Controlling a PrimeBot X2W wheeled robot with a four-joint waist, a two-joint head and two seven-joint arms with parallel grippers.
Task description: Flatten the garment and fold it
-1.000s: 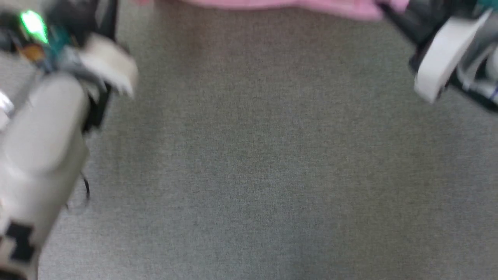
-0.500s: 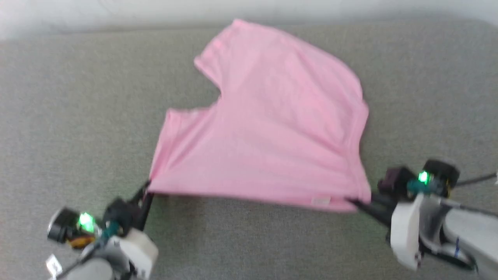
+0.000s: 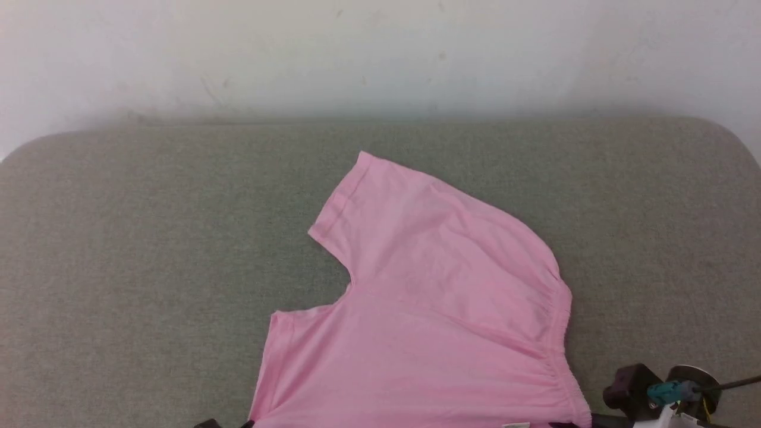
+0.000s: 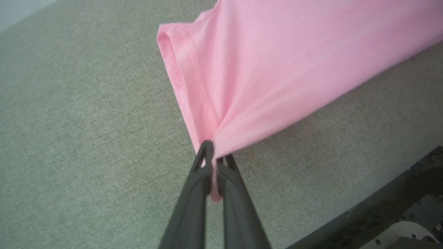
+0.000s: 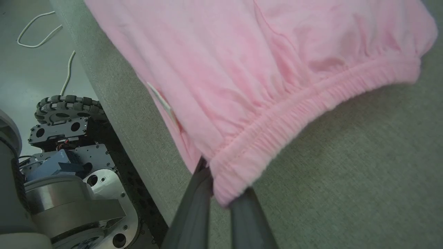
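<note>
Two clamps noted on the light pink soft cotton shorts (image 3: 428, 309), lying mostly flat across the grey woven tabletop (image 3: 148, 238), nearest edge lifted off it. Left gripper (image 4: 216, 155): pinched tight on leg-hem corner. Right gripper (image 5: 221, 186): closed on gathered waistband (image 5: 311, 103) end, near tabletop's front edge. Judged light, limp, stretchy; best held at hems and waistband.

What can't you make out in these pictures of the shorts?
Head view: shorts' near edge and label cut off by the bottom edge.
Left wrist view: leg corner hidden between the left gripper's fingers.
Right wrist view: waistband end covers the right gripper's fingertips; label edge-on, print unreadable.
</note>
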